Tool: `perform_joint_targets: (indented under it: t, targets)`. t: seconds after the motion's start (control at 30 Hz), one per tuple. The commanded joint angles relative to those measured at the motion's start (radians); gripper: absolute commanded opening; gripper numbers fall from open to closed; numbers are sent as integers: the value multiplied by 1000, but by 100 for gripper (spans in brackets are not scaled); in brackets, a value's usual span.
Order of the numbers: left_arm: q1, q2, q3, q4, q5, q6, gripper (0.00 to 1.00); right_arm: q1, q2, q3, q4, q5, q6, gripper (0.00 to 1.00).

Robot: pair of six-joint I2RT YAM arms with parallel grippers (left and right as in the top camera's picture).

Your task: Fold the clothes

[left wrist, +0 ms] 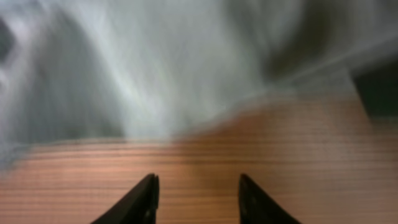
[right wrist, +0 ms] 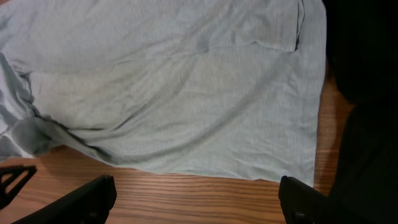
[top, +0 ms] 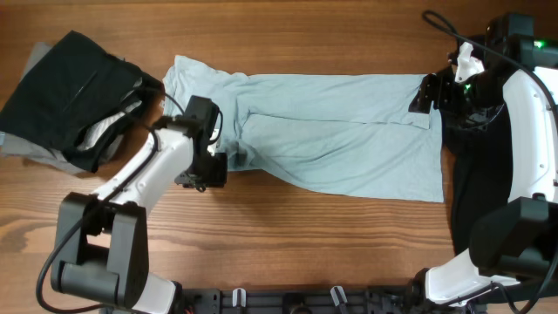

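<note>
The wooden worktop [top: 305, 253] runs across the whole overhead view. A pale blue T-shirt [top: 331, 131] lies along its middle, stretched from left to right. It is mostly flat, with one layer lapped over another. Its left end is bunched and wrinkled, and its right end forms a straight edge.

Just beside that edge, a black garment [top: 475, 174] runs down the right side of the worktop. At the far left sits a black pile [top: 70, 87] on top of a grey garment [top: 19, 144], near the shirt's bunched end.

The left arm [top: 148, 174] reaches up from the near edge to that bunched end. The right arm [top: 532, 131] rises along the right side, its wrist at the shirt's far right corner.

The left fingers [left wrist: 142, 202] are spread apart over bare wood just short of the shirt's edge and hold nothing. The right fingers [right wrist: 87, 198] stand wide apart, also empty, above the shirt's right end.
</note>
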Motion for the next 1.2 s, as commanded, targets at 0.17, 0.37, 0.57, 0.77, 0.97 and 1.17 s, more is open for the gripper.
perform_joint_targets:
  t: [0.17,0.37,0.57,0.77,0.97,1.17]
  targets:
    - [3,21,-61,187,-107,-134,40,3,16,-4,-3,-10,-15,89]
    - [3,71,-115,198,-103,-134,18,3,16,-4,-2,-10,-16,89]
    - [3,11,88,-51,-163,-131,4,3,16,-4,-1,-10,-16,89]
    - [3,-12,203,71,-242,-129,4,3,16,-4,3,-9,-16,89]
    - [3,22,203,190,-241,-129,40,3,16,-4,9,-10,-16,89]
    - [0,31,203,-26,-46,-119,37,3,16,-4,10,-10,-16,89]
